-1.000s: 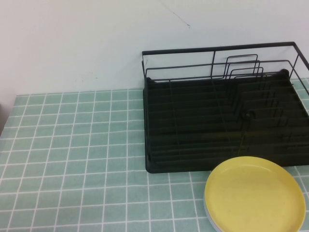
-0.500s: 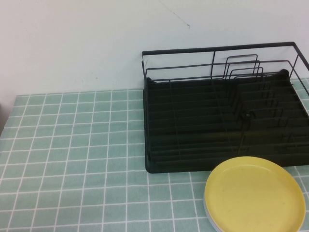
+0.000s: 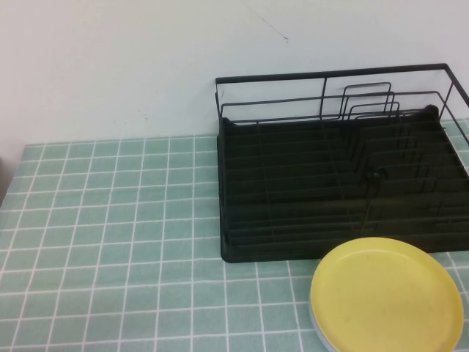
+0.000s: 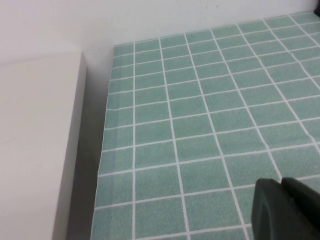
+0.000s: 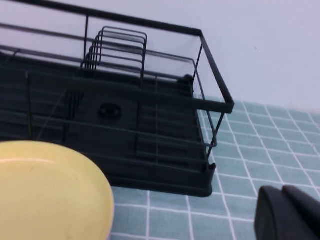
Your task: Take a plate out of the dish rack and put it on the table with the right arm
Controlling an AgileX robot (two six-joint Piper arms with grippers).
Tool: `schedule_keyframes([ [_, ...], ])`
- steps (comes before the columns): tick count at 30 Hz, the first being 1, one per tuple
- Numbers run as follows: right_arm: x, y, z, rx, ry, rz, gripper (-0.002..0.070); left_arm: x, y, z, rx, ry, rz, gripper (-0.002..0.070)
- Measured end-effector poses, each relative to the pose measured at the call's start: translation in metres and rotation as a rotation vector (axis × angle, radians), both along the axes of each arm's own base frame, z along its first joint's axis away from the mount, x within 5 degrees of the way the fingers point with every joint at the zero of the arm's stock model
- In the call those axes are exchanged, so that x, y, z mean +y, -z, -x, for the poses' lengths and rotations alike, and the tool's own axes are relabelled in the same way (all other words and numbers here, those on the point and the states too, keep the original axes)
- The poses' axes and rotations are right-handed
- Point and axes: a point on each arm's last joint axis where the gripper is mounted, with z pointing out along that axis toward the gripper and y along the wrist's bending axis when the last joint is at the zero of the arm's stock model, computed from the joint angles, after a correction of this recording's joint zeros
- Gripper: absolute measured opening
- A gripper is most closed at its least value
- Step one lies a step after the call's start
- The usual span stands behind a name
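Observation:
The yellow plate lies flat on the green grid table, just in front of the black dish rack at the near right. A pale rim shows under its near-left edge. The rack holds no plates. Neither gripper shows in the high view. In the right wrist view the right gripper is shut and empty, hovering over the table to the right of the plate and near the rack's front corner. In the left wrist view the left gripper is shut and empty over the table's left part.
A white wall stands behind the table. A white block borders the table's left edge. The rack's upright wire dividers stand at its back right. Open cloth lies left of the rack.

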Motion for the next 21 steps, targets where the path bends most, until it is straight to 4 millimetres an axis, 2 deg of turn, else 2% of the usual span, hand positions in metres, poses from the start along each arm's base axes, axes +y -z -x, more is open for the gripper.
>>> schedule_keyframes([
  [7, -0.001, 0.018, 0.007, 0.14, 0.015, -0.01, -0.0001, 0.0, 0.0, 0.0, 0.0, 0.0, 0.0, -0.0003],
  [21, -0.001, 0.019, 0.008, 0.166, 0.019, -0.014, -0.0001, 0.0, 0.0, 0.0, 0.0, 0.0, 0.0, -0.0003],
])
